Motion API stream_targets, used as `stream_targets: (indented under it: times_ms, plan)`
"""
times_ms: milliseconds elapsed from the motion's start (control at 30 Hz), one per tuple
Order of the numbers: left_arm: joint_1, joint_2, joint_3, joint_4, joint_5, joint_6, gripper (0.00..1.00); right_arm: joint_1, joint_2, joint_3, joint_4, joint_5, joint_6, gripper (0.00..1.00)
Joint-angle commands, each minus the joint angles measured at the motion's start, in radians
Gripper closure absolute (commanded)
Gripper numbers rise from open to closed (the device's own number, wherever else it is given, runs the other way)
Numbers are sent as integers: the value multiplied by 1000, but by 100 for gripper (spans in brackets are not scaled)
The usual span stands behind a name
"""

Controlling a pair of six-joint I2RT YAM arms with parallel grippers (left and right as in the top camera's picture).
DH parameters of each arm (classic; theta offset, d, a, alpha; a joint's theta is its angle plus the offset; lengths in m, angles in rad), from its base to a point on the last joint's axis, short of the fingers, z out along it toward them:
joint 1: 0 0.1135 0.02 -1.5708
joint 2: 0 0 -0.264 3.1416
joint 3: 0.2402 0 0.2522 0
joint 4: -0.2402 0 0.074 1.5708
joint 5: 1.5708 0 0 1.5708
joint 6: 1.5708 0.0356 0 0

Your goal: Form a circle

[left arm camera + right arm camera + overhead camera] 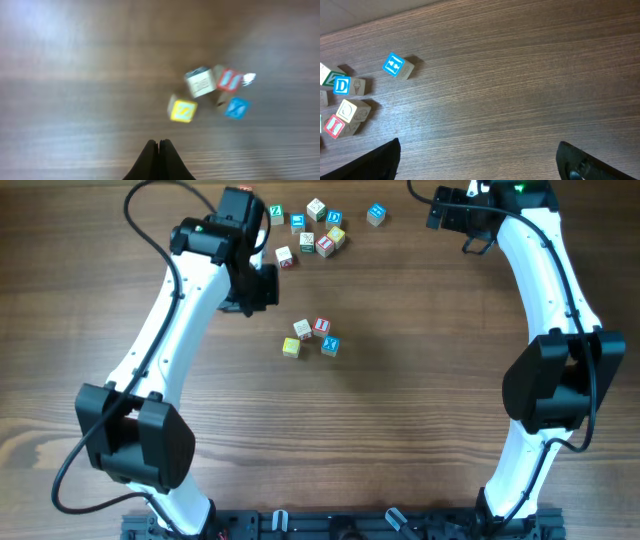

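Observation:
The circle stands as a tight group of small letter cubes at mid table: a cream cube (302, 328), a white cube with a red letter (321, 325), a blue X cube (330, 346) and a yellow cube (291, 347). My left gripper (266, 288) hovers up and to the left of them, shut and empty. In the blurred left wrist view its closed fingertips (159, 145) point at the yellow cube (183, 110), with the cream cube (200, 82), red-letter cube (230, 80) and blue X cube (236, 107) beyond. My right gripper (452, 210) is open at the far right, holding nothing.
Several loose letter cubes lie scattered at the table's far edge, among them a white cube with a reddish mark (285, 257), a green one (276, 212) and a lone blue one (376, 215). The right wrist view shows that blue cube (395, 65) and others at its left edge.

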Motion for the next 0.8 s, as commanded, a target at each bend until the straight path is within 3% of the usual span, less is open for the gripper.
stream_targets:
  times_ms: [0,100,200,333,767]
  plan:
    - [9,3,-133,2,-22,-64,96,3,10,-3,1,11,-13,0]
    - [9,3,-286,107,-17,-99,96,3,10,-3,1,11,-13,0]
    - [9,3,-467,333,-14,-125,96,3,10,-3,1,10,-13,0]
    - [8,3,-572,545,-13,-125,96,3,10,-3,1,10,-13,0]
    - [6,5,-573,615,64,-148,96,3,10,-3,1,10,-13,0]
